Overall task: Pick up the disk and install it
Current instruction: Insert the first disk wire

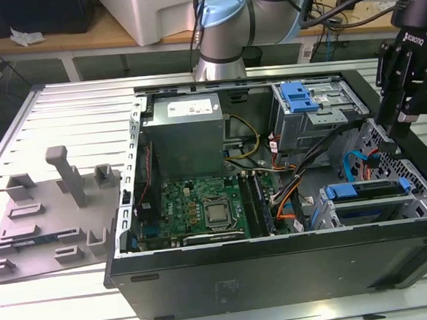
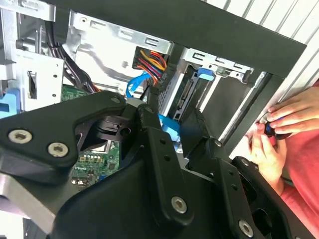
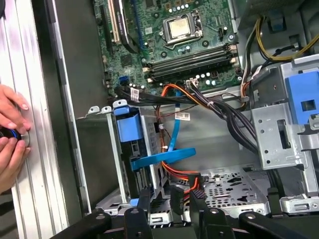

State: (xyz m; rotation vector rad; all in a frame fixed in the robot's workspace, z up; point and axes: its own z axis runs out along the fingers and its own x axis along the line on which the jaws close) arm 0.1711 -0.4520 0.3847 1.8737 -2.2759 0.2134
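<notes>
The disk [image 1: 371, 207] sits inside the drive bay at the front corner of the open computer case [image 1: 280, 272], on the exterior view's right, with its blue rail along its upper edge. In the first wrist view the disk [image 3: 130, 130] stands on edge in that bay, and a blue cable [image 3: 164, 157] crosses in front of it. My gripper [image 1: 400, 121] hangs above the case's right wall, just above and behind the bay. Its fingers [image 3: 144, 199] stand apart with nothing between them, and they are clear of the disk.
A grey drive cage with a blue bracket [image 1: 300, 95] stands behind the bay, with the power-supply box [image 1: 189, 132] and motherboard [image 1: 202, 212] to its left. Cable bundles [image 3: 219, 107] run across the case. A grey fixture block [image 1: 49, 215] lies on the slatted table. A person's hands [image 3: 10, 134] rest beside the case.
</notes>
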